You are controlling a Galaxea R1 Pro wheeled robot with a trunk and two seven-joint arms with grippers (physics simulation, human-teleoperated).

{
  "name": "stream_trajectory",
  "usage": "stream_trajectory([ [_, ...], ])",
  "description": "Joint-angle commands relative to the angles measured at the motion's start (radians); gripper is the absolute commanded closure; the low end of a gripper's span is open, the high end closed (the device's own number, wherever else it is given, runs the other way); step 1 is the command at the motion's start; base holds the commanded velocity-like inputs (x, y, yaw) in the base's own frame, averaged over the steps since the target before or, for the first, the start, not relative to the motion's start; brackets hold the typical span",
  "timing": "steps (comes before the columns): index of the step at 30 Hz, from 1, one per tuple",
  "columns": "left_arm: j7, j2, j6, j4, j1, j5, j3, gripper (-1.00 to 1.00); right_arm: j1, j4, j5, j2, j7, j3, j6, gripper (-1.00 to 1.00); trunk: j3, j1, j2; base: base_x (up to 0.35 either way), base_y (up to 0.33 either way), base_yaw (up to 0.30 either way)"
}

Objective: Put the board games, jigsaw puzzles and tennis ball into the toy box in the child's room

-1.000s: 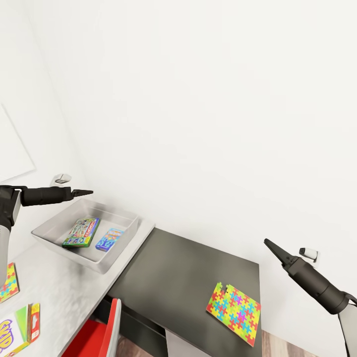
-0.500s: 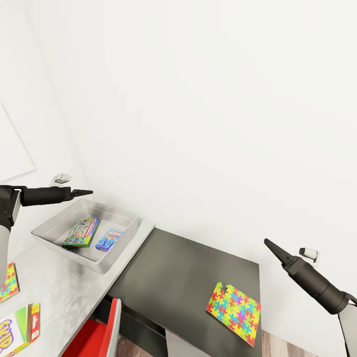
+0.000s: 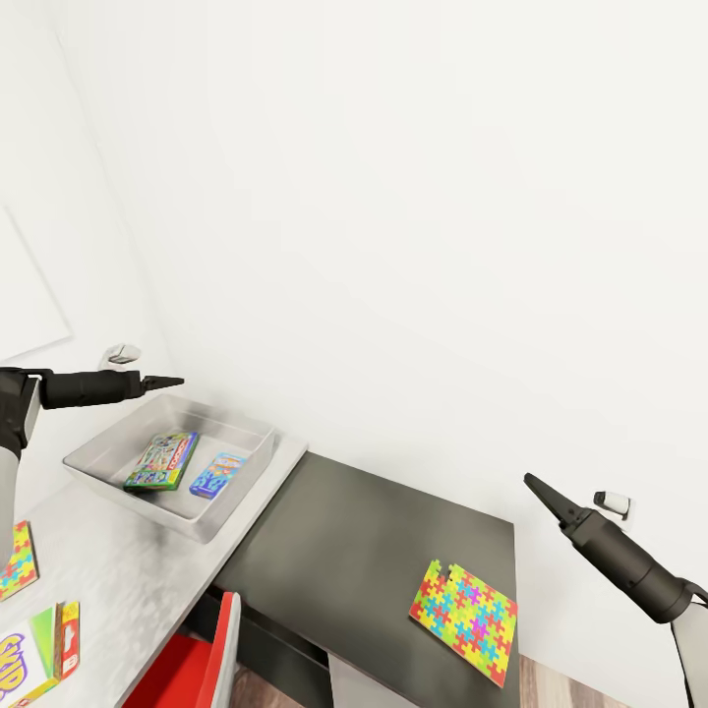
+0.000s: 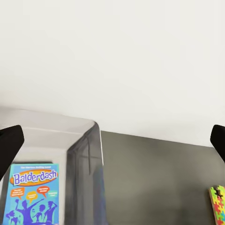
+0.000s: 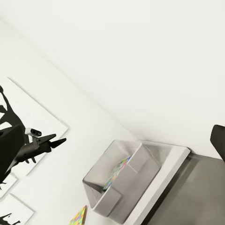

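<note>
The light grey toy box (image 3: pixel 258 440) stands on the pale table (image 3: pixel 128 560) by the wall. Inside it lie two board games, a green one (image 3: pixel 162 460) and a blue one (image 3: pixel 217 474), the latter also in the left wrist view (image 4: pixel 32 197). A third board game (image 3: pixel 44 651) lies at the table's near left edge. One jigsaw puzzle (image 3: pixel 464 607) rests on the dark lower section, another (image 3: pixel 15 560) at the far left. My left gripper (image 3: pixel 165 381) hovers open over the box's far rim. My right gripper (image 3: pixel 536 485) hangs open above the dark section. The tennis ball and the bed are out of view.
A red chair (image 3: pixel 202 654) is tucked under the table's front edge. Small wrist cameras (image 3: pixel 123 353) (image 3: pixel 612 502) sit by each gripper. A black baseball silhouette picture (image 5: pixel 9 115) hangs on the left wall. Wood floor (image 3: pixel 580 688) shows at the lower right.
</note>
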Motion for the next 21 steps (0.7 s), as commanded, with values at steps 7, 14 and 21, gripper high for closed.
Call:
stream_trajectory([
  [7,-0.01,0.0,0.008,-0.001,0.0,-0.01,0.006,-1.0,-0.001,0.0,-0.004,0.0,0.002,-0.001,0.006,-1.0,0.003,0.001,-0.002,0.0,0.0,0.152],
  [14,-0.011,0.0,0.007,-0.001,0.001,-0.009,0.006,-1.0,-0.001,0.0,-0.004,-0.001,0.004,-0.001,0.007,-1.0,0.011,0.001,-0.002,0.0,0.0,0.194],
  [21,-0.012,-0.001,0.005,-0.015,0.013,-0.009,0.006,-1.0,-0.001,0.0,-0.005,-0.002,0.006,-0.001,0.007,-1.0,0.022,0.001,-0.002,0.0,0.0,0.156],
])
